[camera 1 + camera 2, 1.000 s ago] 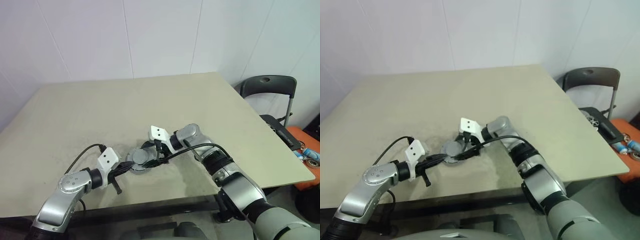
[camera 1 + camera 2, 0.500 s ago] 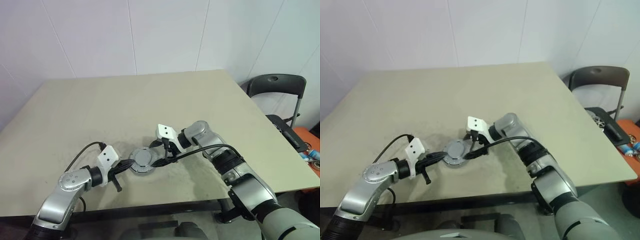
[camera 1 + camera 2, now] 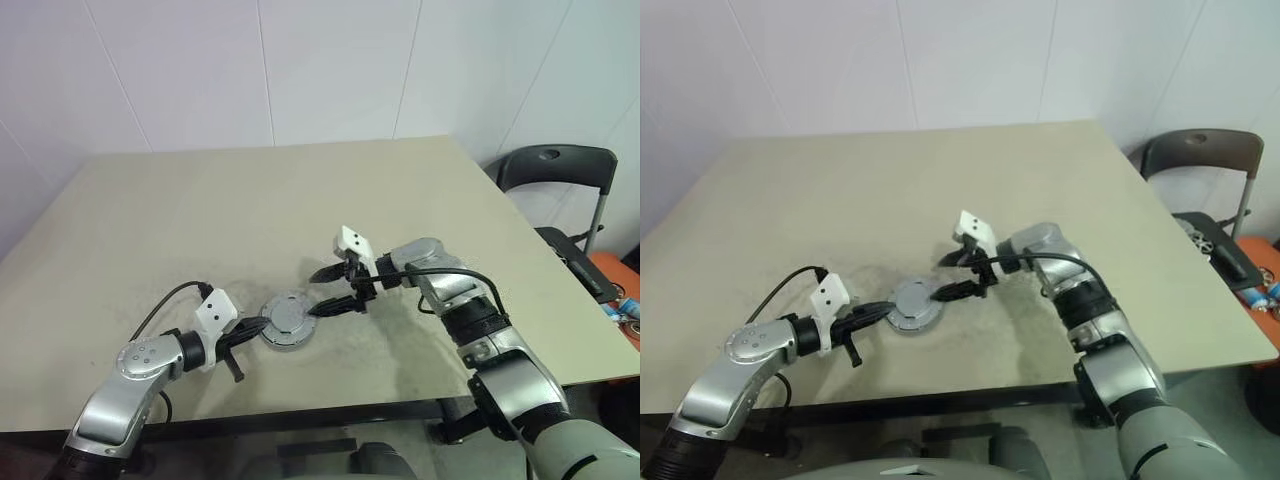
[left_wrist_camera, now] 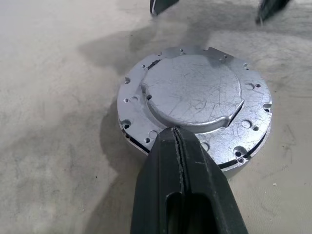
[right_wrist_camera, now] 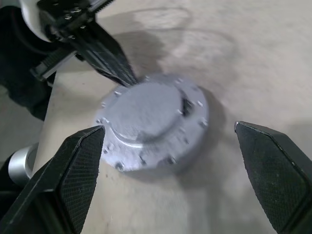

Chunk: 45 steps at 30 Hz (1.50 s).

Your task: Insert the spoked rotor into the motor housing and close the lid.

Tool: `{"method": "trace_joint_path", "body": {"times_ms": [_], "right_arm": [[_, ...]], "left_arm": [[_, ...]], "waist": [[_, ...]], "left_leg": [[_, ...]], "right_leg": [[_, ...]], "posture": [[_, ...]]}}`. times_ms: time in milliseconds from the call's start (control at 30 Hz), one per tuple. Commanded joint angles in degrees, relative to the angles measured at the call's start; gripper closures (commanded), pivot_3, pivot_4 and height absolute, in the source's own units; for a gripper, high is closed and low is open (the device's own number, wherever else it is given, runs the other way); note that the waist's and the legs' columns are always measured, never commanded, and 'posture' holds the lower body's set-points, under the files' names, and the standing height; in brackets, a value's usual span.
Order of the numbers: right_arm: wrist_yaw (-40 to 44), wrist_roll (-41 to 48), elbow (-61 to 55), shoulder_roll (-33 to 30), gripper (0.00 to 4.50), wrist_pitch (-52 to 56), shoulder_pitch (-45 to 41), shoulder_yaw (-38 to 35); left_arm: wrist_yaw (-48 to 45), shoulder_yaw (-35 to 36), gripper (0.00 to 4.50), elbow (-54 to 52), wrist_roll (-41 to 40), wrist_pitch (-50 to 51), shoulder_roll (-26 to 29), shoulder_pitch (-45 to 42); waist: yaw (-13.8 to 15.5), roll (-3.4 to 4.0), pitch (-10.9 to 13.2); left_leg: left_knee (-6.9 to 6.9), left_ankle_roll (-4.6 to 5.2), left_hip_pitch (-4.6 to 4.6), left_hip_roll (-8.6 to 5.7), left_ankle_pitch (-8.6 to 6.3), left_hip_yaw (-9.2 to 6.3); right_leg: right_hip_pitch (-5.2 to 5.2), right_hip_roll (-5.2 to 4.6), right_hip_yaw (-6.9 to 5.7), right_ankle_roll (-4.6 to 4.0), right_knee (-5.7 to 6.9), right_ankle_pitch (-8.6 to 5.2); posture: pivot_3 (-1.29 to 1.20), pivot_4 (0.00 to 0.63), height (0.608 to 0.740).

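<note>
Lid (image 4: 195, 92) seated flat atop motor housing (image 4: 243, 158) on table (image 3: 200, 210)

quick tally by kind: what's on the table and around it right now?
Motor housing, lid already on it: 1
Robot hands: 2, the left hand shut with its tips at the housing's rim, the right hand open just beside the housing
Table: 1
Folding chair past the table's right edge: 1
Total: 5

A beige table (image 3: 200, 200) stands by a white wall (image 3: 200, 70); a dark chair (image 3: 555, 170) beside it.
</note>
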Motion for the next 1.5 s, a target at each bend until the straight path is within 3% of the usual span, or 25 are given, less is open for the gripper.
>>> {"method": "trace_joint_path", "body": {"times_ms": [33, 200, 367, 633, 700, 967, 1267, 1500], "right_arm": [[-0.37, 3.81, -3.65, -1.70, 0.03, 5.09, 0.74, -3.05], [-1.41, 4.60, -7.55, -3.99, 0.03, 5.16, 2.88, -3.10], [-6.23, 0.32, -9.78, -3.18, 0.03, -4.55, 5.14, -0.33], [-11.72, -4.46, -12.40, 0.05, 0.03, -14.83, 6.83, 4.28], [-12.18, -2.29, -12.02, 2.63, 0.03, -17.40, 7.47, 3.24], [-8.48, -2.29, -8.64, 5.45, 0.03, -14.65, 4.41, 6.83], [-9.73, -3.18, -3.75, 6.89, 0.03, -14.67, 3.32, 6.36], [-9.15, -1.66, -5.57, 4.10, 0.03, -12.33, 4.04, 4.11]], "left_arm": [[-1.63, -1.48, 4.50, -1.23, -0.74, 1.51, 1.06, 0.93], [-2.24, -1.09, 4.50, -0.99, -0.85, 1.17, 1.70, 1.21], [-2.42, 2.16, 4.50, -1.70, -3.66, 0.49, 1.38, 0.68], [-1.94, 12.67, 4.50, -6.15, -11.87, 3.58, 2.92, 4.06], [-2.82, 16.35, 4.50, -6.01, -13.15, 3.70, 4.19, 6.54], [-6.41, 25.80, 4.50, -3.96, -14.26, 0.98, 6.61, 14.77], [-6.59, 27.02, 4.50, -5.46, -15.56, 0.20, 5.31, 18.20], [-6.34, 26.13, 4.50, -5.95, -15.59, -0.76, 4.31, 18.24]], "waist": [[-0.01, 0.00, 0.00], [-0.14, 0.01, 0.01], [-0.23, -0.01, 0.01], [-0.33, -0.19, 0.12], [-0.38, -0.26, 0.12], [-0.28, -0.34, 0.12], [-0.40, -0.38, 0.09], [-0.34, -0.39, 0.08]], "left_leg": [[0.00, 0.00, -0.01, 0.00, 0.00, 0.00], [0.01, 0.00, -0.02, 0.00, 0.01, 0.01], [0.07, 0.00, 0.02, 0.01, 0.01, 0.01], [0.10, 0.00, -0.02, 0.07, 0.02, 0.02], [0.14, -0.01, -0.01, 0.07, 0.02, 0.02], [0.22, -0.02, 0.03, 0.07, 0.03, 0.02], [0.22, -0.05, 0.05, 0.07, 0.05, 0.03], [0.23, -0.08, 0.07, 0.07, 0.07, 0.02]], "right_leg": [[-0.01, -0.01, 0.00, 0.00, 0.00, 0.00], [-0.03, 0.01, 0.00, 0.00, 0.01, 0.00], [0.00, 0.09, 0.01, 0.02, 0.08, 0.01], [-0.04, 0.23, 0.02, 0.04, 0.13, 0.02], [-0.03, 0.23, 0.02, 0.04, 0.15, 0.02], [0.02, 0.23, 0.01, 0.04, 0.19, 0.02], [0.03, 0.23, 0.01, 0.04, 0.23, 0.02], [0.03, 0.24, 0.01, 0.04, 0.29, 0.02]], "posture": [[0.00, 0.000, 0.740], [0.00, 0.000, 0.740], [0.00, 0.000, 0.740], [0.00, 0.000, 0.740], [0.00, 0.000, 0.740], [0.00, 0.000, 0.740], [0.00, 0.000, 0.740], [0.00, 0.000, 0.740]]}}
